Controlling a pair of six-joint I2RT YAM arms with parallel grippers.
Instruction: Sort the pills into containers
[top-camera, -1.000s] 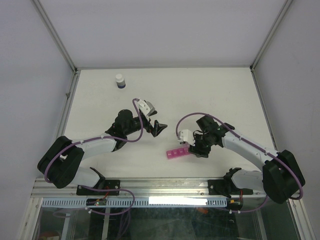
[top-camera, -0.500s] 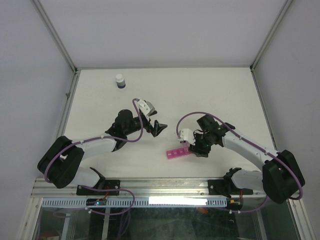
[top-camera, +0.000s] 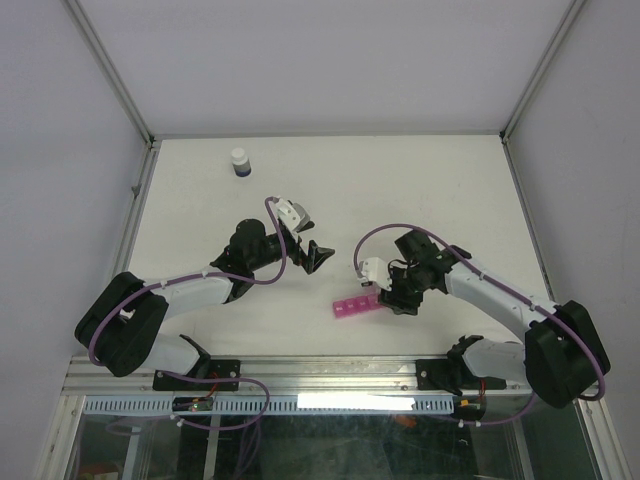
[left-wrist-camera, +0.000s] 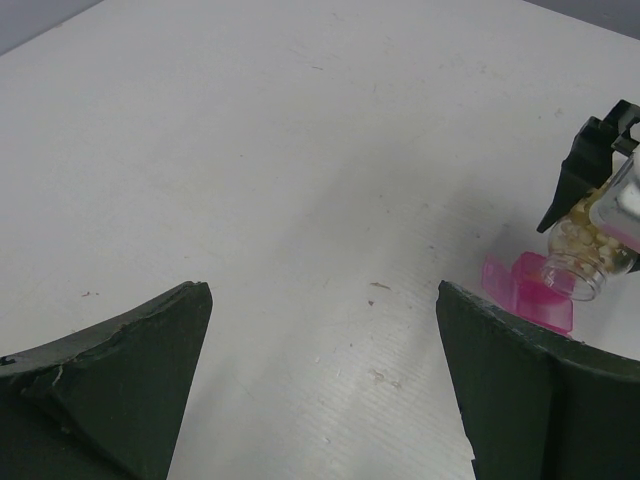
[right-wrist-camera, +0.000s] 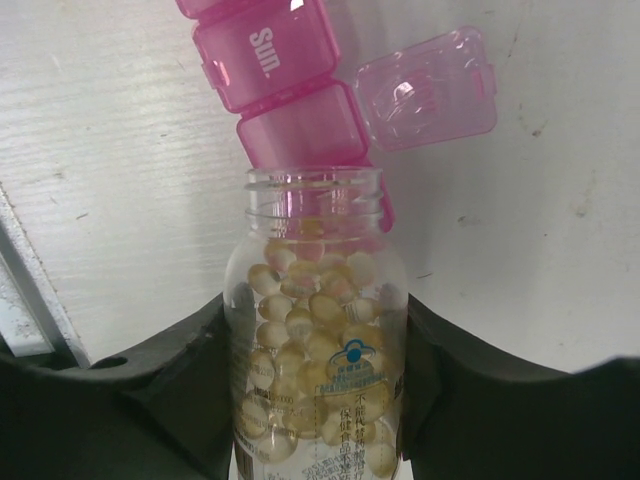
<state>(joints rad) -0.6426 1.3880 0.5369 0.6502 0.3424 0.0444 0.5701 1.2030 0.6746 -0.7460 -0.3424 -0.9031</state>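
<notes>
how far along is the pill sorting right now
Done: bottle uncapped, one pill box lid flipped open. In hand: right fingers hold the bottle tilted, mouth over that open compartment. To do: pills not visibly poured yet; other lids shut; left fingers open, idle.

The left arm (top-camera: 185, 290) and right arm (top-camera: 495, 292) had white links between bulky black joints, each trailed by a looping purple cable (top-camera: 380, 230). The left end effector (left-wrist-camera: 325, 290) had dark matte wedge fingers (left-wrist-camera: 110, 370).

- The right gripper (right-wrist-camera: 315, 385) clamps a clear bottle (right-wrist-camera: 315, 215) of pale pills (right-wrist-camera: 300, 320), mouth at 12 o'clock.
- A pink pill box (right-wrist-camera: 270, 60) lies at 12 o'clock, one lid (right-wrist-camera: 425, 90) open at 1 o'clock.
</notes>
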